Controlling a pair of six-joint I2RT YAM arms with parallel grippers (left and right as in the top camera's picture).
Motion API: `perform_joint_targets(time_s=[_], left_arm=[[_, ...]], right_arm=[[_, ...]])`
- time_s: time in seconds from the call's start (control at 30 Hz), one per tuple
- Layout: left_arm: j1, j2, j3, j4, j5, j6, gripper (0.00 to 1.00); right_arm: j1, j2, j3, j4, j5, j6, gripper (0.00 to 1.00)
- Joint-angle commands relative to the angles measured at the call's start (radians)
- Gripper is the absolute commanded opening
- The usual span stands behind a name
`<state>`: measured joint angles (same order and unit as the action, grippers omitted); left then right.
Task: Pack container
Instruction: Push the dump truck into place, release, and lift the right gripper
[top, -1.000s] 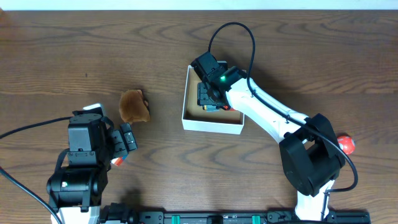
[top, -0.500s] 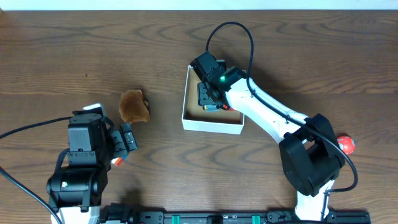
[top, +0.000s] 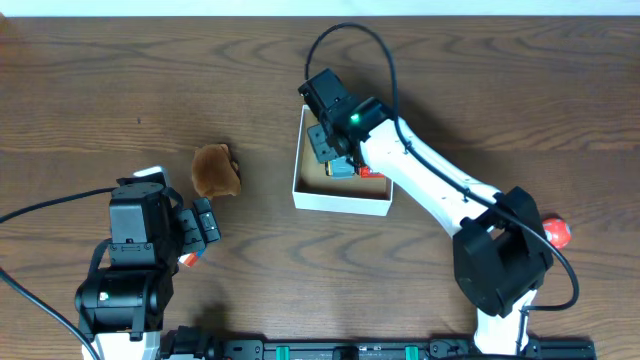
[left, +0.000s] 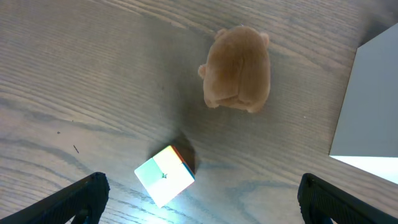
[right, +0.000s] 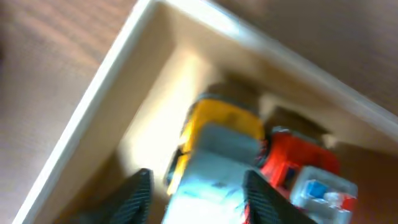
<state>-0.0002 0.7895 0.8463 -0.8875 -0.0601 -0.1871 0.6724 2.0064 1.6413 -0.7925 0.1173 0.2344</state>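
The container (top: 340, 204) is a small white-walled box with a brown inside, at mid-table. My right gripper (top: 325, 140) hovers over its far-left corner, open, with its fingers (right: 200, 198) on either side of a yellow and grey toy car (right: 221, 140) lying in the box. A red toy car (right: 298, 162) lies beside that car. My left gripper (top: 205, 228) is open and empty at the front left. A brown plush toy (top: 215, 170) lies left of the container and also shows in the left wrist view (left: 238, 78).
A small multicoloured cube (left: 165, 175) lies on the table just ahead of my left gripper (left: 199, 208). The container's white outer wall (left: 367, 106) shows at the right of the left wrist view. A red ball (top: 556, 231) lies by the right arm's base.
My right gripper has lifted and shifted toward the container's far-left corner; the right wrist view is motion-blurred. The left arm, plush toy and cube have not moved.
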Motion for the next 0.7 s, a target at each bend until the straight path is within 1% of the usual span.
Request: perform_joint_targets(time_s=[0.0, 0.13, 0.43, 0.67], left_arm=[[0.006, 0.000, 0.023, -0.003, -0.011, -0.014, 0.98], [0.006, 0.000, 0.023, -0.003, -0.011, -0.014, 0.98], [0.006, 0.000, 0.023, -0.003, -0.012, -0.013, 0.98], [0.006, 0.000, 0.023, -0.003, -0.011, -0.014, 0.98]], right_arm=[[0.024, -0.006, 0.021, -0.010, -0.078, -0.095, 0.42], [0.048, -0.005, 0.021, -0.015, -0.100, -0.110, 0.38], [0.047, 0.000, -0.002, -0.007, -0.092, -0.112, 0.38], [0.044, 0.039, -0.003, 0.029, -0.080, -0.117, 0.38]])
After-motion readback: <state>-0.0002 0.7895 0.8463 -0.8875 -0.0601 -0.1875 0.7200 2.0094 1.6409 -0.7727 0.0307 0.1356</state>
